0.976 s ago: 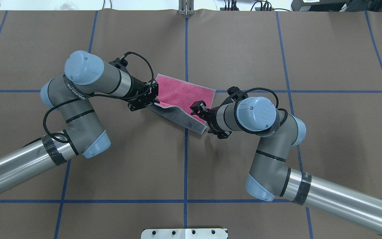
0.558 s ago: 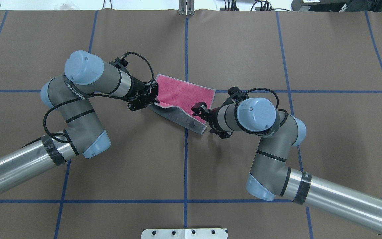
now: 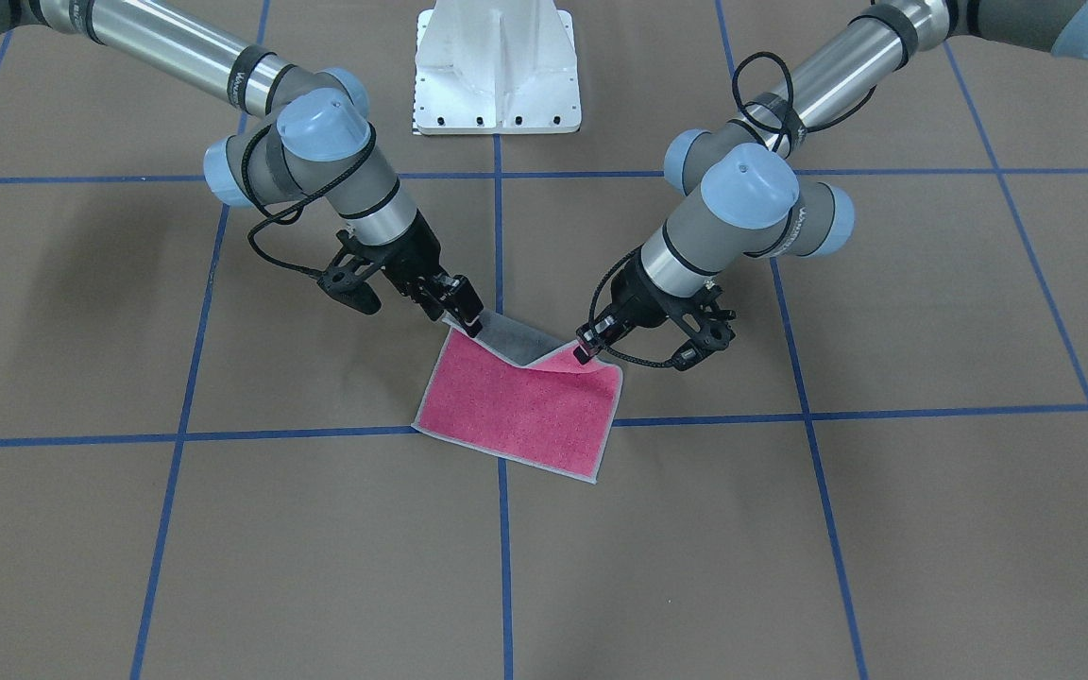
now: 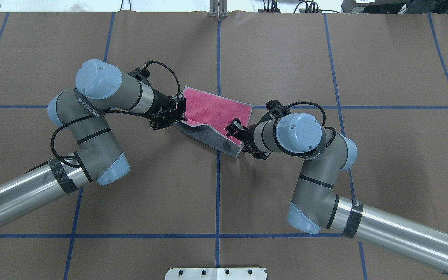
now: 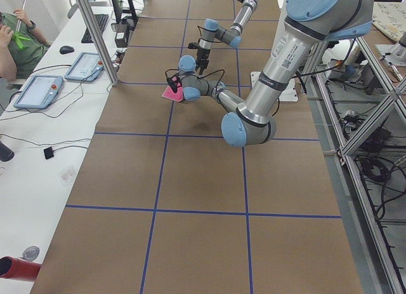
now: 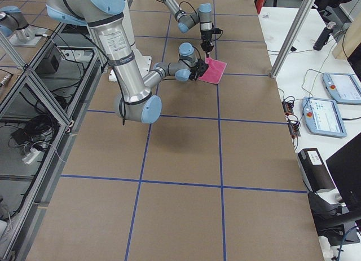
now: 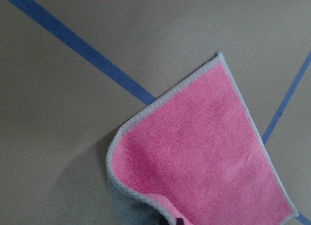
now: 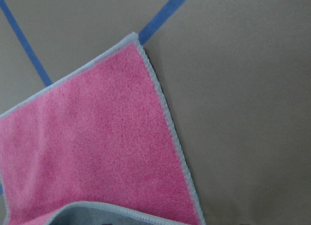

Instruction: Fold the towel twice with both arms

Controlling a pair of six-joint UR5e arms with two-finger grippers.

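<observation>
One pinched towel [image 3: 518,401] corner shows frontally, too small sideways

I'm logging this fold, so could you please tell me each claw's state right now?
Left claw: closed, holding a raised corner of the towel.
Right claw: closing, not yet holding the neighbouring raised corner.

Robot: left arm [image 4: 91,130] and right arm [image 4: 313,182] have silver tubes, grey jointed housings, and light blue domed joint caps [image 4: 98,79] with a small centre screw. Black bands [image 4: 62,177] ring the tube ends; dark lettering on links, unreadable. Black braided cables [image 4: 53,142] run to the wrists. Both left gripper [image 3: 586,354] and right gripper [image 3: 471,324] black, two-finger. White pedestal base [image 3: 497,66], row of dark screw holes.
</observation>
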